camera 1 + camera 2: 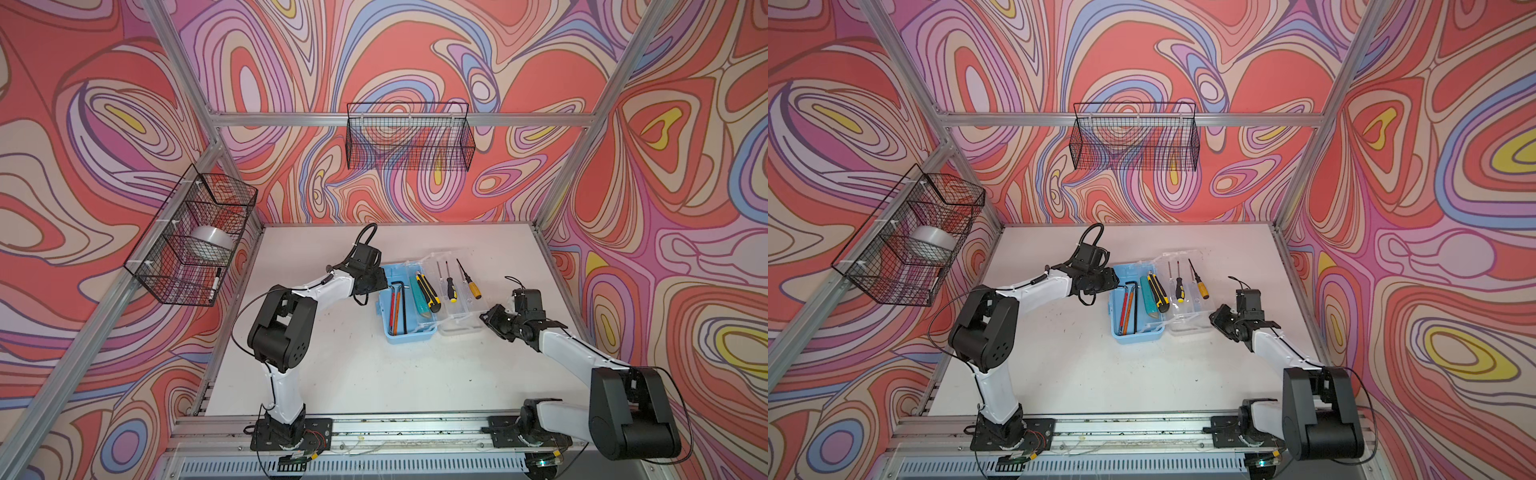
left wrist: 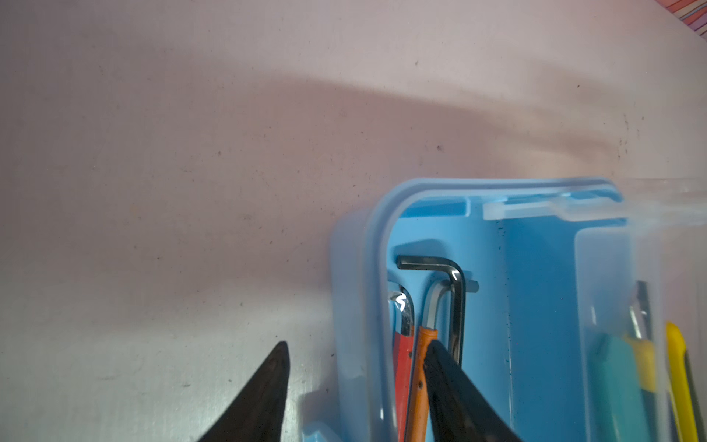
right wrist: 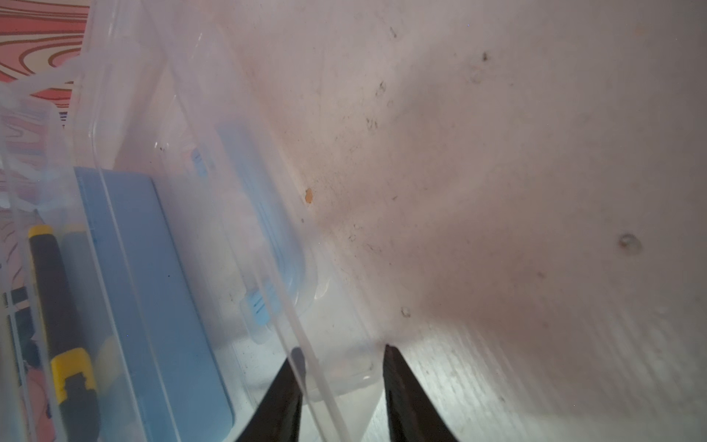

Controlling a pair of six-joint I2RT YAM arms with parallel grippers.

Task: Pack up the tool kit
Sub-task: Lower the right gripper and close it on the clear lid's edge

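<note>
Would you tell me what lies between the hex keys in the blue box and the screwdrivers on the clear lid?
A teal utility knife and a yellow-and-black utility knife lie there side by side, shown in both top views.

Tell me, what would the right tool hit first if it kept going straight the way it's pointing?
Most likely the clear lid, which lies open. In the right wrist view its rim stands between the fingers of the right tool. Depth is hard to judge.
</note>
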